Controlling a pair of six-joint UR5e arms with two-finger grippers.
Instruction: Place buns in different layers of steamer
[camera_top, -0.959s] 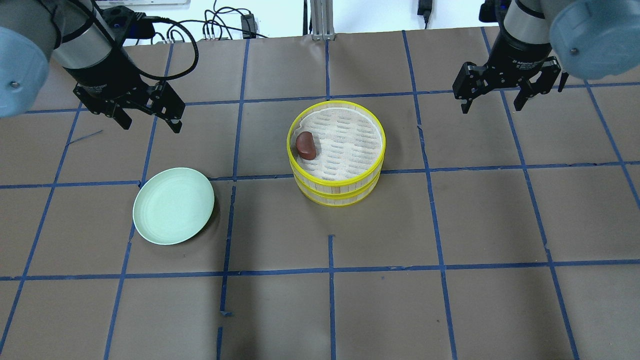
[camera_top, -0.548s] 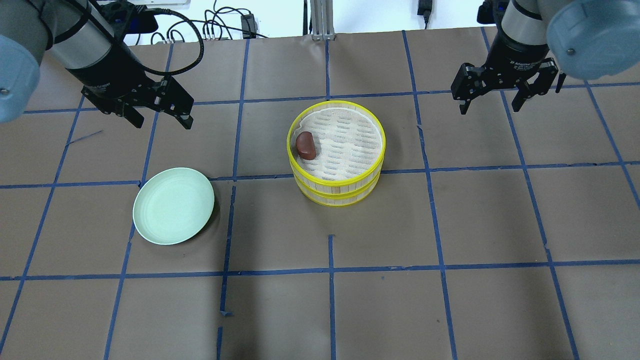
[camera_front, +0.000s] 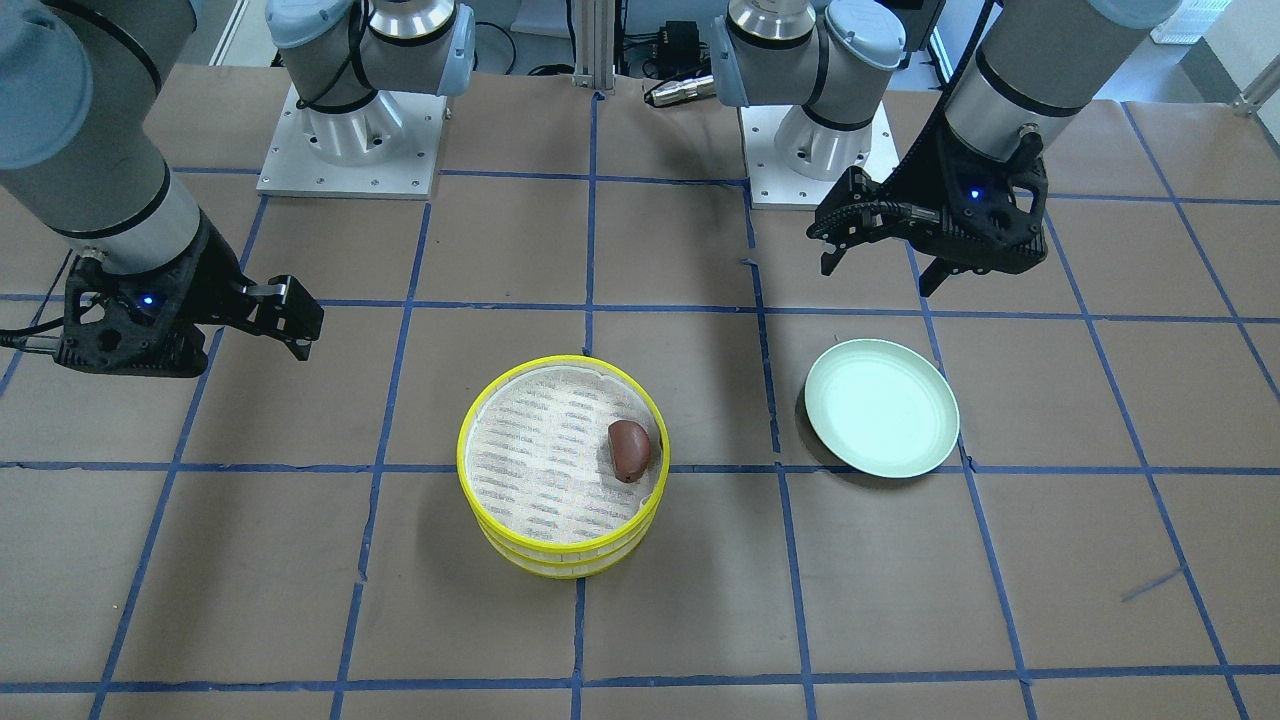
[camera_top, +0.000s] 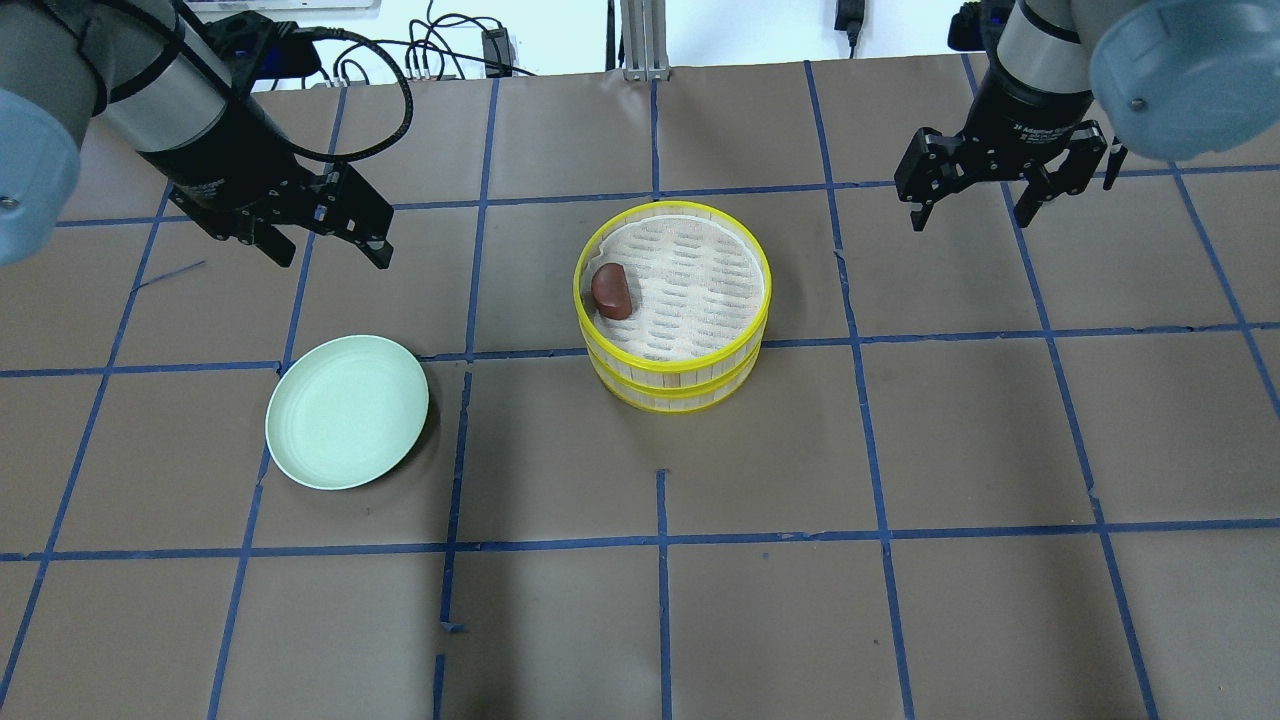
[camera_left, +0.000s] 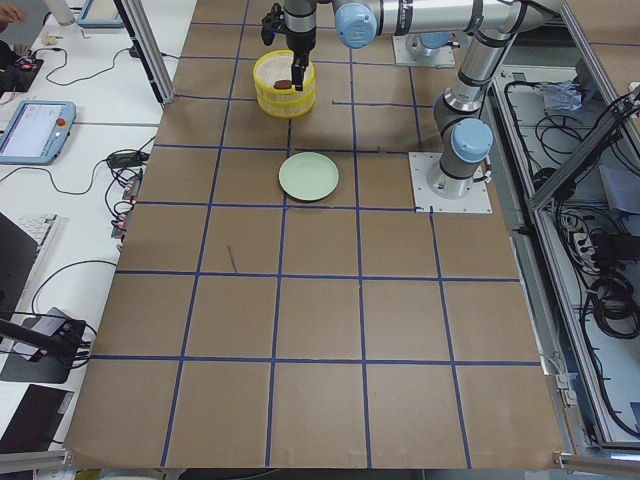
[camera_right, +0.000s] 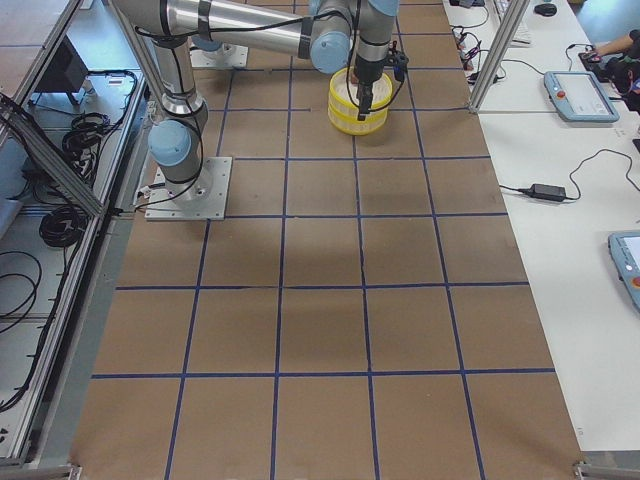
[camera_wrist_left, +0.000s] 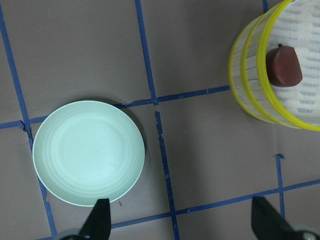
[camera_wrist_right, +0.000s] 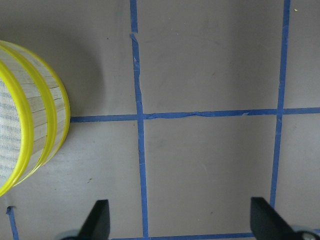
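The two steamer layers are stacked as one steamer (camera_top: 672, 207) at the table's middle, with yellow rims; the lower layer (camera_top: 668, 394) shows only its wall. The dark reddish-brown bun (camera_top: 611, 291) lies on the top layer's slatted floor by its left rim; it also shows in the front view (camera_front: 629, 450) and the left wrist view (camera_wrist_left: 283, 66). The white bun is hidden or out of view. My left gripper (camera_top: 330, 256) is open and empty, in the air left of the steamer and beyond the plate. My right gripper (camera_top: 968, 220) is open and empty, far right of the steamer.
An empty pale green plate (camera_top: 347, 412) lies left of the steamer, nearer the robot; it also shows in the left wrist view (camera_wrist_left: 88, 152). Brown paper with blue tape lines covers the table (camera_top: 900, 600). Cables lie beyond the far edge (camera_top: 440, 50).
My left gripper has shifted a little to the right, toward the steamer. My right gripper has shifted slightly left. Both stay open; bun, steamer and plate have not moved.
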